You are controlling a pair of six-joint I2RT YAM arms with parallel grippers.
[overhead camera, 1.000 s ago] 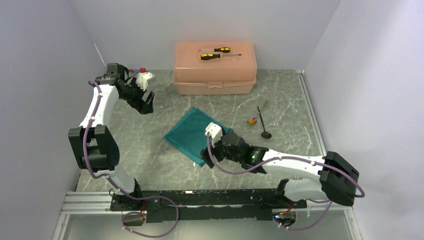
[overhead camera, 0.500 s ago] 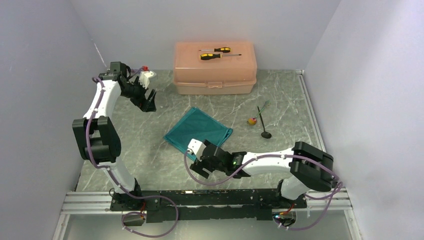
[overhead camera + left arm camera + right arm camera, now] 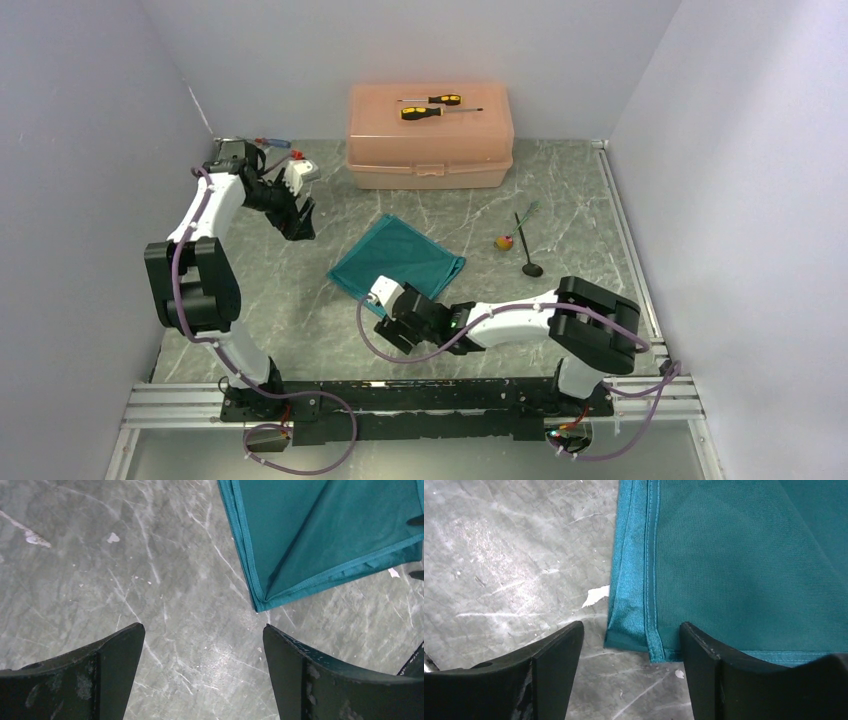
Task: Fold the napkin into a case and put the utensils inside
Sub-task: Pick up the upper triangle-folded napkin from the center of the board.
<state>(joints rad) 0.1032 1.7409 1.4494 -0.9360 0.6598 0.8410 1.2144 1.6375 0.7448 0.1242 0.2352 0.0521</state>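
Overhead view of a grey marbled table [image 3: 300, 300] with my two arms reaching in from the near edge. The teal napkin [image 3: 400, 262] lies flat near the middle of the table, folded over so that its hemmed edges are stacked.

My right gripper [image 3: 393, 330] sits low at the near corner of the napkin. In its wrist view, my right gripper [image 3: 630, 626] has its two black fingers [image 3: 551, 670] spread apart, and the napkin [image 3: 749, 555] shows its doubled corner in the gap between them. Nothing is clamped. I cannot tell whether either finger touches the cloth.

My left gripper [image 3: 298, 215] hangs over bare table to the left of the napkin, apart from it. In its wrist view, my left gripper [image 3: 202, 630] is wide apart and empty, with a corner of the napkin [image 3: 310, 530] just beyond the fingertips.

The black spoon [image 3: 527, 255] and the thin fork [image 3: 529, 209] lie on the table to the right of the napkin, well apart from it, with a small yellow and red object [image 3: 505, 241] beside them. A peach box [image 3: 430, 150] stands at the far edge with two yellow-and-black screwdrivers [image 3: 430, 106] on its lid.
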